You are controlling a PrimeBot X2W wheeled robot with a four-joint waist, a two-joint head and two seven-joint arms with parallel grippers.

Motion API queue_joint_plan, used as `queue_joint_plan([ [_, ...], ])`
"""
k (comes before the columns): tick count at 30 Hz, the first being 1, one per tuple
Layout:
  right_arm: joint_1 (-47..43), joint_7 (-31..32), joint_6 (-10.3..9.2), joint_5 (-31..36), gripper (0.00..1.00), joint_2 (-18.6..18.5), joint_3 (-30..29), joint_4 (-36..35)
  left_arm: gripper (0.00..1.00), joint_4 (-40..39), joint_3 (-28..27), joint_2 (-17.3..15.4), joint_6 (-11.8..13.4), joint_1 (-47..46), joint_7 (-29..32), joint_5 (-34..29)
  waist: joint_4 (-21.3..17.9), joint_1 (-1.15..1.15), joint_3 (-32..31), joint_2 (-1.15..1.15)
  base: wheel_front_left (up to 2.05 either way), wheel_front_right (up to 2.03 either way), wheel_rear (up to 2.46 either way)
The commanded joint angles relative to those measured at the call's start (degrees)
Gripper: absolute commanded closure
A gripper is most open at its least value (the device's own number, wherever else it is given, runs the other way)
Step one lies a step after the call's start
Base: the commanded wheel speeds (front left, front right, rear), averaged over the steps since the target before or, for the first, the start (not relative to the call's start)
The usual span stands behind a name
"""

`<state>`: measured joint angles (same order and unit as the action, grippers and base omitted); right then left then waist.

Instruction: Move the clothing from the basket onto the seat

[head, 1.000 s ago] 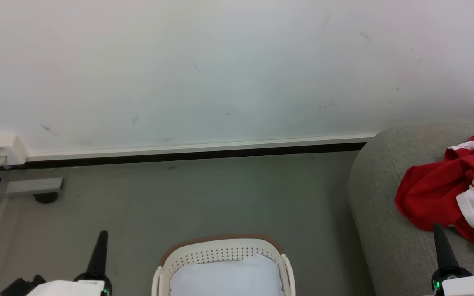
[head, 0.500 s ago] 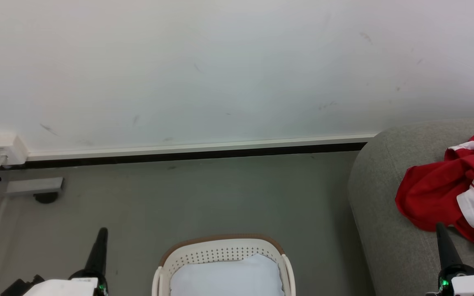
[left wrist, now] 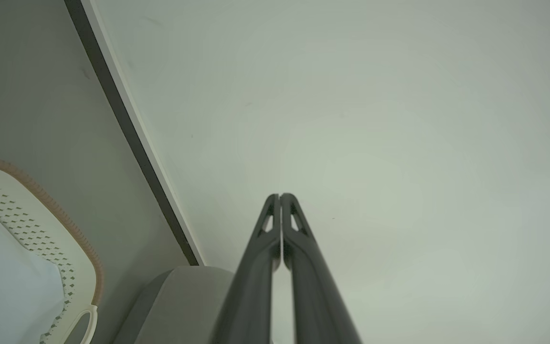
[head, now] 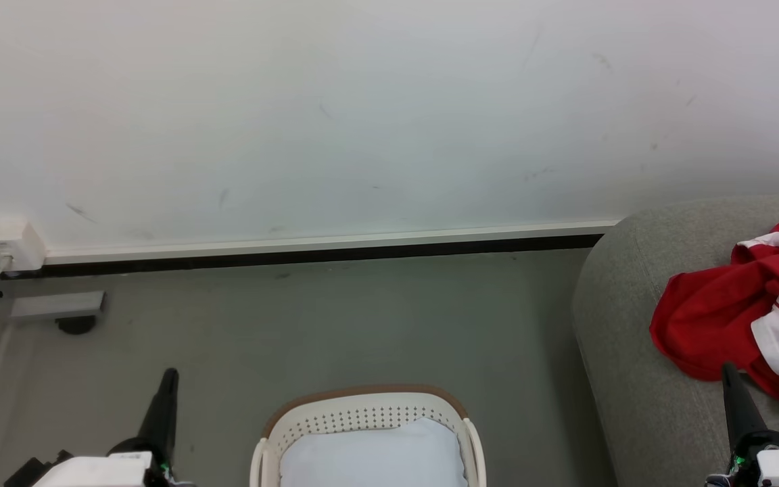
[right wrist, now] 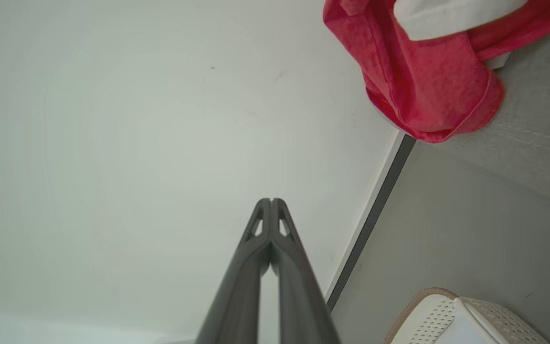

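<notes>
Clothing: the clothing (head: 721,325), red with white panels, lies crumpled on the seat (head: 626,352), well apart from the basket.
Basket: the basket (head: 362,409) stands on the floor (head: 362,318) with a pale bluish-white pad (head: 372,453) inside.
Left arm: the left gripper (head: 170,374) is pressed together and empty, pointing up beside the basket.
Right arm: the right gripper (head: 729,368) is pressed together and empty, its tip before the red cloth's lower edge.
Wrist views: both look along closed fingers at the white wall (head: 362,101). The left adds the basket's tan rim, the right the red fabric's folds.
Head view: a white wall box (head: 7,245) sits low at the left.
</notes>
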<state>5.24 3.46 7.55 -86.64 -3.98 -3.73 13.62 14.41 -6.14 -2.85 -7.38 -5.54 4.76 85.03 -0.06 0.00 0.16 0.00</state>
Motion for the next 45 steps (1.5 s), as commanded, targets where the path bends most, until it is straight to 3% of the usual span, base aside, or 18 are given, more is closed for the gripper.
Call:
queue_joint_plan([
  [1, 0.8, 0.1, -0.1, -1.2, 1.0, -0.3, -0.2, 0.1, 1.0, -0.3, -0.3, -0.2, -0.2, -0.6, 0.3, 1.4, 0.0, 0.0, 0.0, 0.0, 0.0, 0.0, 0.0],
  [18, 1.1, 2.1, -0.12, -7.3, 1.0, -0.1, -1.5, 0.4, 1.0, -0.5, -0.6, -0.1, -0.2, -1.0, 2.0, 7.9, 0.1, 0.0, 0.0, 0.0, 0.0, 0.0, 0.0],
  [45, 1.2, 2.4, -0.12, -6.6, 1.0, 0.3, -1.9, 0.4, 1.0, -0.4, -0.5, -0.1, -0.2, -0.9, 2.0, 7.7, 0.1, 0.0, 0.0, 0.0, 0.0, 0.0, 0.0],
])
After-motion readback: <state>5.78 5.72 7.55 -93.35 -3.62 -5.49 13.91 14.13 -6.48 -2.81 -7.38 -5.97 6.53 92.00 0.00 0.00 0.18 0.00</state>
